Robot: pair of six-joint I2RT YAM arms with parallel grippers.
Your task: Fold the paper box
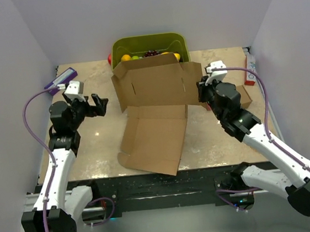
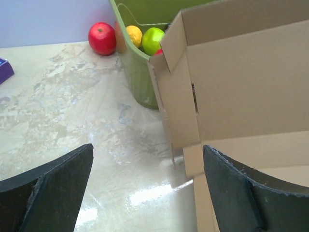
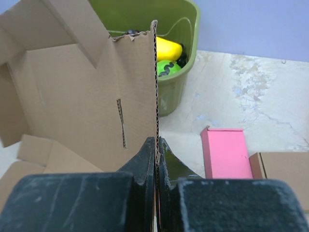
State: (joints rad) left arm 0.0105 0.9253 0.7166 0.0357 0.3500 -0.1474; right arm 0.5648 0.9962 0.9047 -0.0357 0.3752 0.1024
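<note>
While the right hand pinches the paper box by its edge, the left hand hangs spread beside it.

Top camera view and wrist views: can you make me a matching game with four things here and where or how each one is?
Things:
1 left gripper
2 right gripper
3 round red apple
4 flat pink rectangular block

States:
A shut on the large brown corrugated-cardboard paper box edge
B beside the small brown cardboard box
C open, empty
D on the table by the green plastic bin

Pairs: 1-C, 2-A, 3-D, 4-B
</note>
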